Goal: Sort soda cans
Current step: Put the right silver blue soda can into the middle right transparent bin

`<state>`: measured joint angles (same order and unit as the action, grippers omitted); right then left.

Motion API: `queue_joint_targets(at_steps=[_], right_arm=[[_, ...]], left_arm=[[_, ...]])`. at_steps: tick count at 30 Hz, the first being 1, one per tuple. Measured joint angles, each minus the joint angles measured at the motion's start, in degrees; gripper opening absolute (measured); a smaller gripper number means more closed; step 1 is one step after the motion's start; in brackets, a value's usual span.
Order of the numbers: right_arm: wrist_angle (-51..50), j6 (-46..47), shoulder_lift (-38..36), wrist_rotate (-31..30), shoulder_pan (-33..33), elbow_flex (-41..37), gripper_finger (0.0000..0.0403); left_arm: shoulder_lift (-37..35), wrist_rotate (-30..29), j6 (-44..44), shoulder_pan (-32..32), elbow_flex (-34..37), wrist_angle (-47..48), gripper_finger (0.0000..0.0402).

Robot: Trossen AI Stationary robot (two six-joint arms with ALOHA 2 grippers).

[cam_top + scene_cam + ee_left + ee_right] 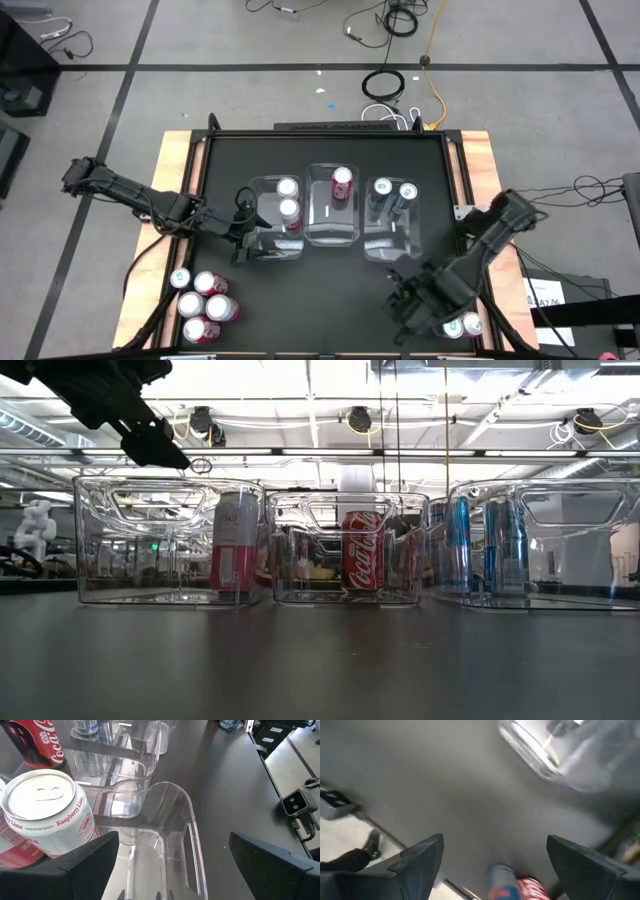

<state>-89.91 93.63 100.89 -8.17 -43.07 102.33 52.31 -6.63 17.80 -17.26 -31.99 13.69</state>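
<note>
Three clear bins stand in a row mid-table. The left bin [262,240] holds two white-and-pink soda cans [288,198], the middle bin [330,228] a red can [342,180], and the right bin [392,240] two teal cans [394,190]. Several loose cans [203,303] stand at the near left, and two more cans [463,325] at the near right. My left gripper [243,235] hangs open over the near half of the left bin, close to the Raspberry Lime can [45,815]. My right gripper [492,865] is open, pointing down above the table beside the near-right cans [512,887].
Wooden strips border the black tabletop [330,300] at left and right. Open black surface lies in front of the bins, between the two groups of loose cans. Cables lie on the floor beyond the far edge.
</note>
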Motion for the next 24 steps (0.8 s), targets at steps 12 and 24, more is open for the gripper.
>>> queue_joint_targets(at_steps=[12,24], right_arm=[[13.6,-6.4,-17.7,6.0,-6.6,-24.7,0.0345],[22.7,-15.1,-15.9,10.0,-9.7,-25.3,0.0345]], left_arm=[[0.0,0.0,0.2,0.0,0.0,-2.8,0.0386],[0.0,-1.3,7.4,0.0,0.0,-2.7,0.0386]])
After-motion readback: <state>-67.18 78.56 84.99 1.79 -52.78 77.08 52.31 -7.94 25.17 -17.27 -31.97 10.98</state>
